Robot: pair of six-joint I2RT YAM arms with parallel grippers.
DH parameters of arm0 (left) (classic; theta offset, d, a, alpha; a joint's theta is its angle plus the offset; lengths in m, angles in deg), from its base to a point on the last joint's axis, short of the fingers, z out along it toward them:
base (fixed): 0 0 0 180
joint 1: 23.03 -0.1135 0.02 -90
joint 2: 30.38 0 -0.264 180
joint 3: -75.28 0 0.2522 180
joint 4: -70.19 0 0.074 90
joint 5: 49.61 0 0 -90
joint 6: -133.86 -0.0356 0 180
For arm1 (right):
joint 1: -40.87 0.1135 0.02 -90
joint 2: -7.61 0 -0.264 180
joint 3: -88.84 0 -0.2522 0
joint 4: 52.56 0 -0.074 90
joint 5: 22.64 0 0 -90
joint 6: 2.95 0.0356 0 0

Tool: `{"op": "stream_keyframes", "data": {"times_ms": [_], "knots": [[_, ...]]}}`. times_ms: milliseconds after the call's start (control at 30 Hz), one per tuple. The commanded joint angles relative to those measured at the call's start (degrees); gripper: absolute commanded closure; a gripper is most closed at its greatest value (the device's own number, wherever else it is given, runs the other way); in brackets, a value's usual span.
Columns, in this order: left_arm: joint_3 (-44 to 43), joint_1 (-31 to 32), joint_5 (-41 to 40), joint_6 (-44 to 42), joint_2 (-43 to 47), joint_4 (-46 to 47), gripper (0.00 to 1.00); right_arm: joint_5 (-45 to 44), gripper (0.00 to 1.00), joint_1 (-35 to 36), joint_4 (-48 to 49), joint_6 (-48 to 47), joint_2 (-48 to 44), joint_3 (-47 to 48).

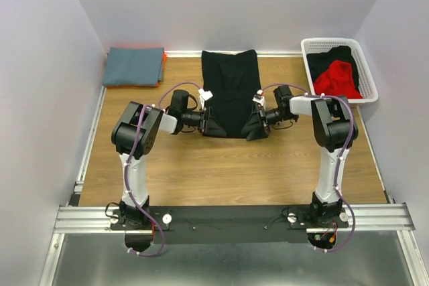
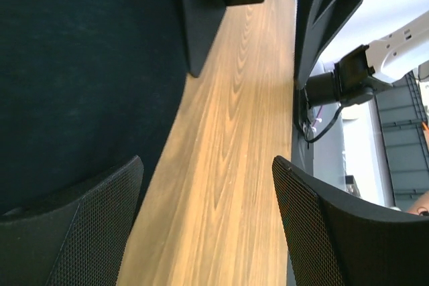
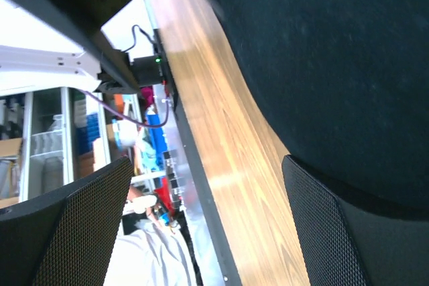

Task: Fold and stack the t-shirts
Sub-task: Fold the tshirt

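At the far-left corner of the table, 1 folded slate-blue t-shirt lies on an orange t-shirt, of which only an edge shows. The left gripper stands wide open, holding nothing, at the near-left corner of the black t-shirt, which lies as a long strip at the table centre. The right gripper is equally wide open and empty at the near-right corner. The white basket at far right holds 1 red t-shirt on another black garment

Lettering, labels, numbers: none legible on the black cloth t-shirt, white plastic mesh basket or wooden bench.
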Motion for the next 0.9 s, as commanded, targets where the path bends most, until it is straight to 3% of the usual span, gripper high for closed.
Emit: {"op": "stream_keyframes", "data": {"times_ms": [0,167,367,400,500,667,767,800,867], "knots": [[2.66,-2.2,-4.18,-1.69,-2.84,-2.62,0.13,-2.86,0.0,-1.2,-0.25,-2.66,3.53,-3.35],[4.68,-2.81,-2.77,-3.27,2.78,-3.32,0.13,4.52,0.02,-1.55,-0.6,-0.73,1.78,-5.89],[2.51,-5.09,-1.98,-12.66,10.34,-14.46,0.13,1.38,0.02,-6.64,-5.59,-3.26,-6.22,-5.21],[1.01,-5.27,-2.24,-15.9,11.65,-20.84,0.13,0.5,0.02,-8.21,-8.13,-5.19,-6.83,-3.72],[-5.06,-5.36,-4.52,-29.78,17.02,-34.31,0.13,-5.82,0.03,-8.49,-21.66,-16.87,-8.94,5.24],[-9.11,-4.22,-15.59,-57.11,24.67,-46.2,0.18,-19.34,0.09,-7.88,-24.42,-27.6,-15.88,9.57],[-7.98,-1.68,-21.19,-72.41,27.83,-52.27,0.28,-32.77,0.23,-3.93,-21.62,-34.97,-19.84,8.08],[-5.97,0.77,-22.71,-81.58,29.67,-53.49,0.35,-34.56,0.29,-2.18,-20.13,-36.14,-22.46,5.73],[-1.67,4.37,-26.93,-90.93,31.7,-52.29,0.48,-40.18,0.36,1.94,-15.13,-40.25,-26.67,0.64]]}}
